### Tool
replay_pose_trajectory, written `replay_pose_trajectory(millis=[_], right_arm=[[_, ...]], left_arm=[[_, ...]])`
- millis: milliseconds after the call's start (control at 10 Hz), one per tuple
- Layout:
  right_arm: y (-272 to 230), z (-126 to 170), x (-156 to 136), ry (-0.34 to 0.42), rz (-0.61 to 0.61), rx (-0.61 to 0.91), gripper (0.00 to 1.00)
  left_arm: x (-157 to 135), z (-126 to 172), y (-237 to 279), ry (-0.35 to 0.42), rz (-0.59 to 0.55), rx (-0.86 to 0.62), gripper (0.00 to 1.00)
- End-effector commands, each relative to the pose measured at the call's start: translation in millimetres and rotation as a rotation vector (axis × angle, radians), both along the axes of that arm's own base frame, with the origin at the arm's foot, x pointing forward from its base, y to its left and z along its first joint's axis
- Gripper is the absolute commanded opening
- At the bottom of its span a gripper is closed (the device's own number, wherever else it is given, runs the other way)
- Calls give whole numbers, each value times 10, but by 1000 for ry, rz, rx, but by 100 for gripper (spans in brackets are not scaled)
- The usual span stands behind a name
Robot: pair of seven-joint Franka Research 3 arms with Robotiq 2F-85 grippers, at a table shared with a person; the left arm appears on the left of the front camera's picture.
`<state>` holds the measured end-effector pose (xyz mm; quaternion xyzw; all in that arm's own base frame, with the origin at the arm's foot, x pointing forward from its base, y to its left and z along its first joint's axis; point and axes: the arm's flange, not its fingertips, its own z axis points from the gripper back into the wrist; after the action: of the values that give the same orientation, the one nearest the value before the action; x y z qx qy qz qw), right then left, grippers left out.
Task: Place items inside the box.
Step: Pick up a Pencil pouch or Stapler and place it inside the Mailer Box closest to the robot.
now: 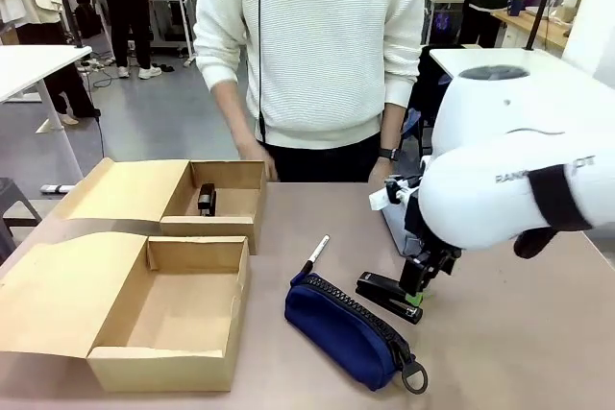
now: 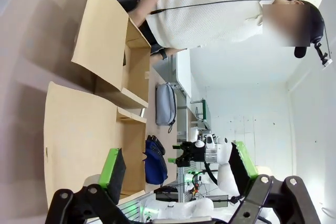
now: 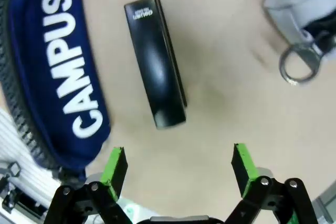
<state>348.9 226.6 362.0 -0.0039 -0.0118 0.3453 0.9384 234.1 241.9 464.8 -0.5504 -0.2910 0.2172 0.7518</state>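
The right gripper (image 1: 415, 287) hangs just over the right end of the small black stapler (image 1: 387, 296), its 2 green-padded fingers spread wide and holding nothing. In the right wrist view the stapler (image 3: 155, 62) lies ahead of the gap between the pads, apart from both. Its long axis runs up the picture, with the printed end farthest from the gripper (image 3: 178, 165). From the front, the stapler lies on the table (image 1: 500, 352) slanting from far left to near right. The navy blue zip pouch (image 1: 344, 327) lies just beside it on the left and roughly parallel. The pouch's zip faces up, its ring pull is at the near right end, and white "CAMPUS" lettering shows on its side (image 3: 58, 72). The slim black-and-white pen (image 1: 315, 254) lies at the pouch's far end, slanting toward the person (image 1: 317, 45). The light grey zip pouch (image 3: 302, 6) lies beyond the stapler, mostly hidden behind the right arm, with its metal ring toward the stapler. 2 open cardboard boxes stand at the left: the near box (image 1: 163, 367) and the far box (image 1: 226, 228), which holds a small black object (image 1: 206, 201). The left gripper (image 2: 176, 171) is held sideways with its fingers spread wide on nothing.
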Motion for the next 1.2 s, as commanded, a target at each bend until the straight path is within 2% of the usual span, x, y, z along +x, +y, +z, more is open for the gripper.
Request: replay_pose_trajectory(millis=[0,100,300,600,900,1000,1100], right_arm=[[197,-183,235,12,0,15,100],[205,-286,265,25,13,25,100],[295,-387,354,-1,17,33,100],[380,-623,394,43,51,14,100],[427,-635,447,40,31,-24,100],[414,-642,420,46,49,-28,49],[412,-644,413,62,44,-30,40]], left_arm=[[-4,8,-5,-33,-1,-6,100],[-4,8,-5,-33,-1,-6,100],[-4,8,-5,-33,-1,-6,100],[-4,8,-5,-33,-1,-6,100],[-4,8,-5,-33,-1,-6,100],[-4,8,-5,-33,-1,-6,100],[-4,8,-5,-33,-1,-6,100]])
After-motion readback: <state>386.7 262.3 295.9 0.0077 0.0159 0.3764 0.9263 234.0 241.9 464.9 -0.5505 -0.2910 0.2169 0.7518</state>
